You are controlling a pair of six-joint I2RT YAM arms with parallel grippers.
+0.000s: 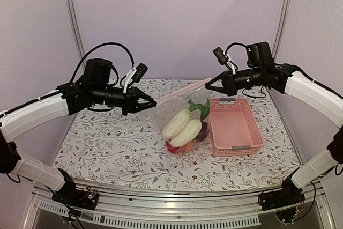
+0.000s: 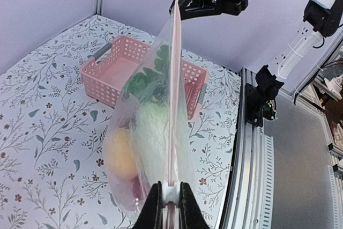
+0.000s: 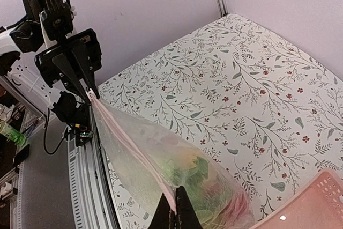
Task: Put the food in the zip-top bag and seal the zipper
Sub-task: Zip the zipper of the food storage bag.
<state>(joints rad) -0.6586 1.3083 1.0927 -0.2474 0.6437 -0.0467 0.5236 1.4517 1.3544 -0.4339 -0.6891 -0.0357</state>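
Zipper (image 1: 182, 90) taut | left fingers (image 2: 154, 208), right fingers (image 3: 164, 214) pinch ends | food (image 1: 182, 125) bagged

Pink lattice basket (image 1: 236, 152) upright on floral-patterned table (image 1: 107, 148).

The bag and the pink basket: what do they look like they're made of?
The bag looks like thin clear plastic film, glossy and crinkly: the food shows through it, and it hangs in wrinkles. The basket looks like stiff pink plastic, probably moulded, matt to slightly shiny: its walls are a regular grid of small holes and keep their shape.
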